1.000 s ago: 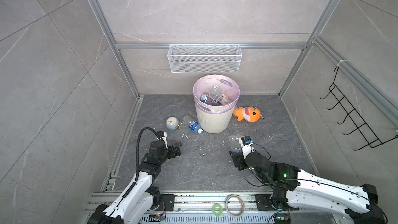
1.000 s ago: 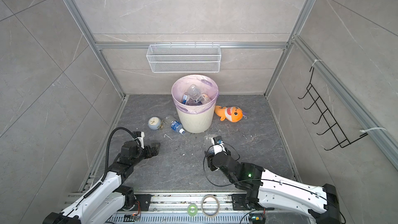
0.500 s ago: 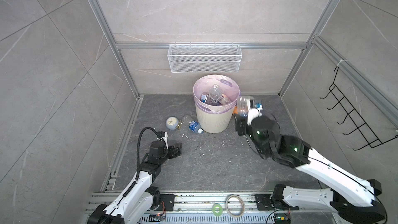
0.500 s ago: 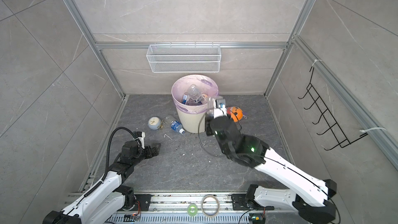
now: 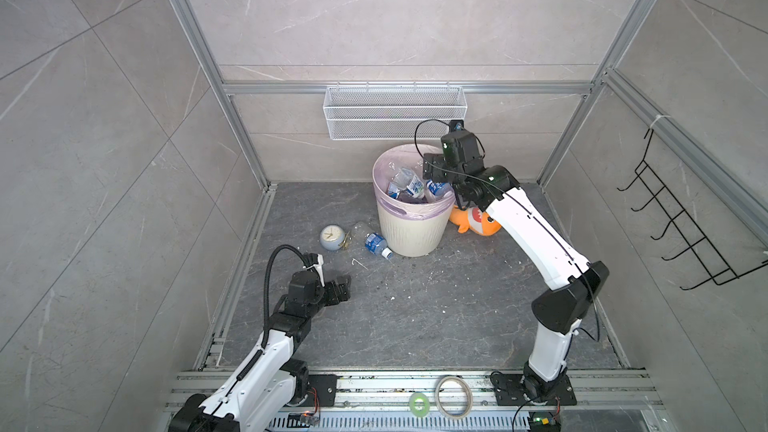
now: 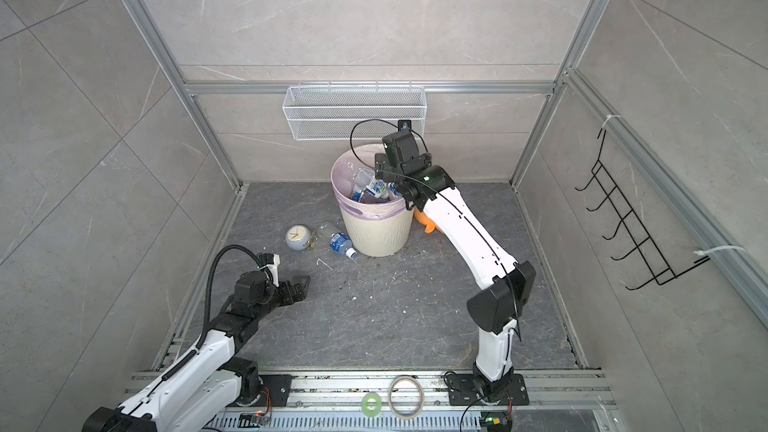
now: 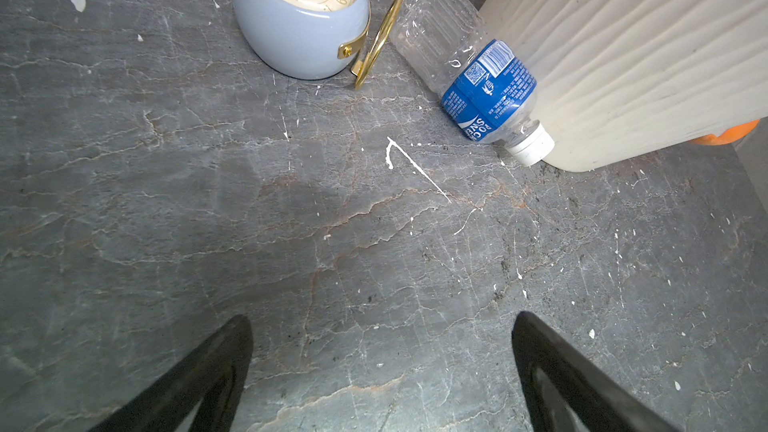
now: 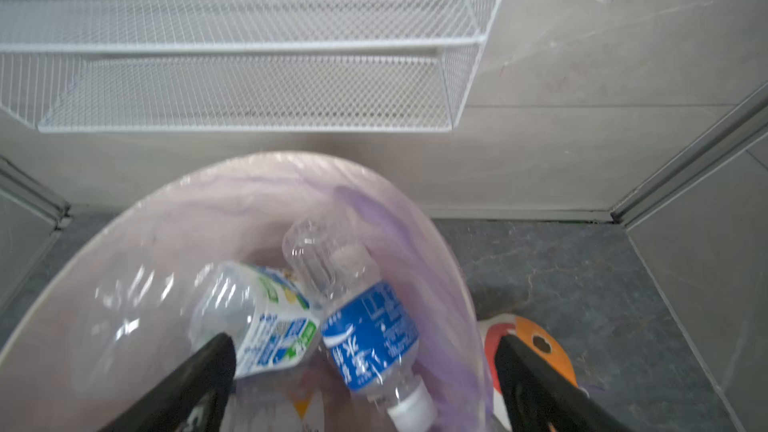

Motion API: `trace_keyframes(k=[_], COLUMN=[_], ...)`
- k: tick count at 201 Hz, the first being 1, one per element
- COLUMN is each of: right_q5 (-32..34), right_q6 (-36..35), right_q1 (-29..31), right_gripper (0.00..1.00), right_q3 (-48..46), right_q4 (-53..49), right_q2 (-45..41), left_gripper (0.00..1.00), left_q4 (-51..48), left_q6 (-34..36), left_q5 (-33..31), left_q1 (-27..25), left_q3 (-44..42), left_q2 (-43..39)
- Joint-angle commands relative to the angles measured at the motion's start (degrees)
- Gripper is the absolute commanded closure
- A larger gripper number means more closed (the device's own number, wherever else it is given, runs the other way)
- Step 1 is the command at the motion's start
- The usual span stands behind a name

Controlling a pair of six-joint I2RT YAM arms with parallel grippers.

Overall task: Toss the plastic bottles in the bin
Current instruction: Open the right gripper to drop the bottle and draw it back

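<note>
Right end effector (image 8: 361,384) now open above blue-labelled bottle (image 8: 365,326) in bin (image 8: 137,218)

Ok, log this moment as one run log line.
right gripper: open over cream ribbed plastic bin | blue-labelled clear plastic bottle: in bin | left gripper: open, empty

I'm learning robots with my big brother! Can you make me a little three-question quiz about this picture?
1. True or false: a clear plastic bottle with a blue label lies on the grey floor beside the cream ribbed bin.
2. What hangs over the bin's opening? A) the left gripper B) the right gripper C) the round pale-blue clock
3. Fill in: the right gripper's jaws are ____.

Key: 1 true; 2 B; 3 open, nothing held.
</note>
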Motion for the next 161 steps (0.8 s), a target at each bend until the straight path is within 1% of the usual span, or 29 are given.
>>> trace_keyframes(k=[1, 27, 57, 123, 161], right_q5=[-3.3, -5.0, -6.3, -9.3, -12.1], right_q6=[2.0, 2.7, 3.9, 8.4, 11.0], right_q1=[0.4, 0.4, 0.3, 0.4, 0.7], right_gripper=[0.01, 0.01, 0.01, 0.01, 0.01], right_q3=[-4.8, -15.1, -25.7, -51.2, -66.2], right_q4=[4.3, 6.3, 6.3, 6.4, 7.5], right_q2=[-9.1, -16.1, -24.5, -43.6, -53.0], left_gripper=[0.01, 0.01, 0.0, 0.0, 0.0], left_q4=[2.2, 2.4, 2.4, 2.0, 1.1], left_q6=[1.0, 1.0, 1.1, 1.1, 1.1], left_q5=[0.1, -0.1, -0.2, -1.5, -2.0], left_q1=[-0.4, -0.3, -0.4, -0.4, -0.3], left_q3=[2.3, 2.2, 2.0, 1.7, 2.8], left_q2=[0.2, 0.2, -0.2, -1.2, -0.4])
